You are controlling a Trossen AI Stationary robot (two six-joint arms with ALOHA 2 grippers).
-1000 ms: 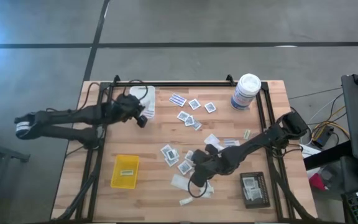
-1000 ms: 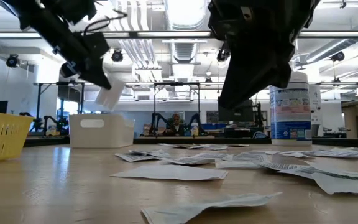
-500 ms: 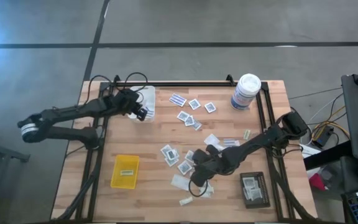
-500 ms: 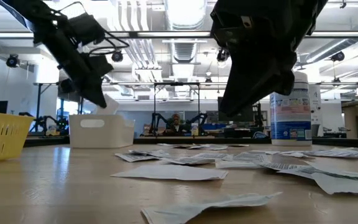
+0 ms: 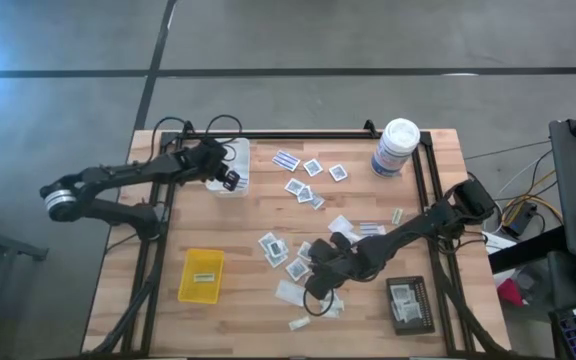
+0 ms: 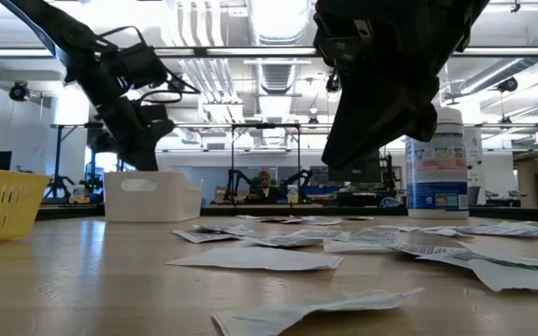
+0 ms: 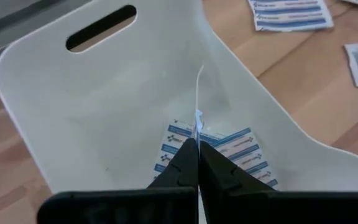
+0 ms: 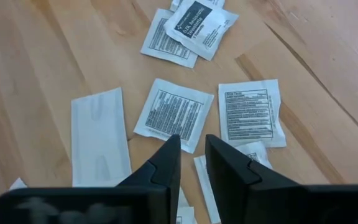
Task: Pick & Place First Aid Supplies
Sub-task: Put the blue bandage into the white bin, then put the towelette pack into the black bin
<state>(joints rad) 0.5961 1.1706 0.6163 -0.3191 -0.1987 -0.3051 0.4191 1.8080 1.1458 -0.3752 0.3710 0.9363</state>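
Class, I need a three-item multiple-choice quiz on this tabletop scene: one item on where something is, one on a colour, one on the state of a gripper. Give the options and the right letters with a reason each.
1. Where is the left gripper?
A. Over the white tray
B. Over the black tray
C. Beside the canister

2. What colour is the tray nearest the table's front-left corner?
A. Black
B. White
C. Yellow

3. How do the left gripper's fingers stand?
A. Wide open, empty
B. Shut on a thin packet
C. Shut on the canister's lid

Answers:
1 A: the high view shows it at the white tray, and its wrist view looks down into that tray.
2 C: the yellow tray sits there in the high view.
3 B: the left wrist view shows them pinched together with a thin packet standing edge-on between them.
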